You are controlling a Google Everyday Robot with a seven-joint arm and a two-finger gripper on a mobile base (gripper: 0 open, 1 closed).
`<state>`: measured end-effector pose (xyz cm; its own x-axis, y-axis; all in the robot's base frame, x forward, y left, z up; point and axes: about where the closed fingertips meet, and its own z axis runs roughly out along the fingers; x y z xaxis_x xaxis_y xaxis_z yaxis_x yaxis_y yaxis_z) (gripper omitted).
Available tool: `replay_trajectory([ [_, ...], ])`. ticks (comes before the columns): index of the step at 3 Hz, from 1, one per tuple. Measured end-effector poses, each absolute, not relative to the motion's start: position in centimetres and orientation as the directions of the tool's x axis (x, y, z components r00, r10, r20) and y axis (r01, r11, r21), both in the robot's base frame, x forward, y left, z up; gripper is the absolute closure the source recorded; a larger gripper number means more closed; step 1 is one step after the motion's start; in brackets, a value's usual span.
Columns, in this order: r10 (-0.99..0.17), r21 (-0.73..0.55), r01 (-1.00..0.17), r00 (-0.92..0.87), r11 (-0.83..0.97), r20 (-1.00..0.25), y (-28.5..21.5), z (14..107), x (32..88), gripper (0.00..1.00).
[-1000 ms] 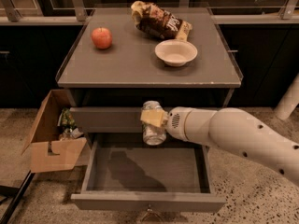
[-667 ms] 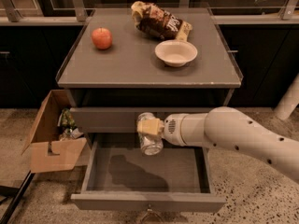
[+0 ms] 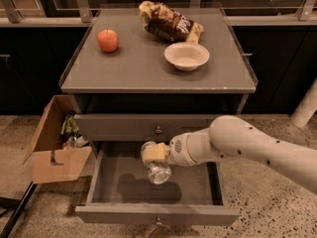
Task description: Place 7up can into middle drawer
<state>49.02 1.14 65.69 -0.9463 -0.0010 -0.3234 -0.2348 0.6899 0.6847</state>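
Observation:
The middle drawer [image 3: 198, 187] is pulled open below the cabinet, a wide grey flat-bottomed box with a small knob at its front. My gripper [image 3: 152, 155] reaches in from the right on a white arm and is shut on the 7up can [image 3: 158, 171], a small silver can. The can hangs tilted under the gripper, above the left-middle of the drawer's floor, casting a shadow there. The can's print does not show.
The upper drawer [image 3: 124, 125] with a round knob is closed. On the cabinet top [image 3: 133, 71] lie a red apple [image 3: 108, 40], a white bowl [image 3: 186, 55] and a brown snack bag [image 3: 168, 23]. An open cardboard box [image 3: 54, 148] stands left of the drawer.
My gripper with the can has moved left and downward, from in front of the upper drawer to over the open middle drawer. The can now tilts lower into the drawer.

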Motion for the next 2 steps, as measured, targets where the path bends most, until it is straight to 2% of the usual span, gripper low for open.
replay_trajectory([
  [2,-0.028,0.658,-0.218,-0.958,0.720,-0.286,1.50,62.88,48.31,1.00],
])
